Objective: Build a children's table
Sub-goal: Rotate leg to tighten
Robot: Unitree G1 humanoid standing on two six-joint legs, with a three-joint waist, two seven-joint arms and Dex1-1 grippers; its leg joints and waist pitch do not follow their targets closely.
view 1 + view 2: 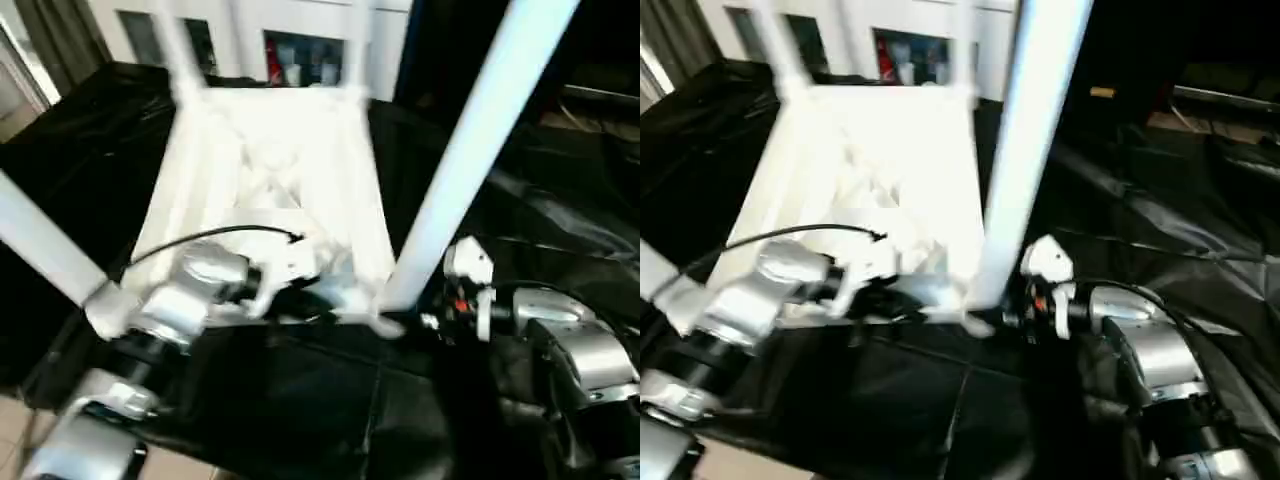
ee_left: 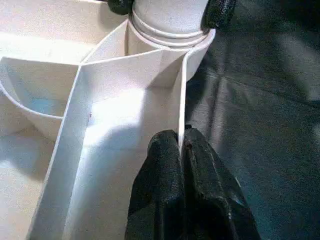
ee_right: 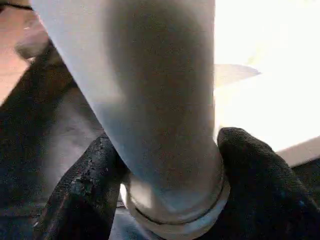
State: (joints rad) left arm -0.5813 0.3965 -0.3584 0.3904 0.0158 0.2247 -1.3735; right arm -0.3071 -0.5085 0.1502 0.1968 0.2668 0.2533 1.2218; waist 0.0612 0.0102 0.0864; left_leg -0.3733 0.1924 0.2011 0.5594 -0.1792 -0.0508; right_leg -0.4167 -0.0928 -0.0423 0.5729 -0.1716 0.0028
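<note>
Upside down on the black-draped work table [image 1: 560, 230]: one white tabletop [image 1: 270, 170], ribbed underside up, legs rising from its corner sockets. Left gripper [image 2: 181, 150], fingers pinched together on the thin raised rim [image 2: 182, 100] at the near edge, just beside the near right corner socket [image 2: 200, 47]. Right gripper [image 3: 170, 175], fingers set on either side of the near right leg [image 1: 470, 150] at its base, where that tube enters the socket.
</note>
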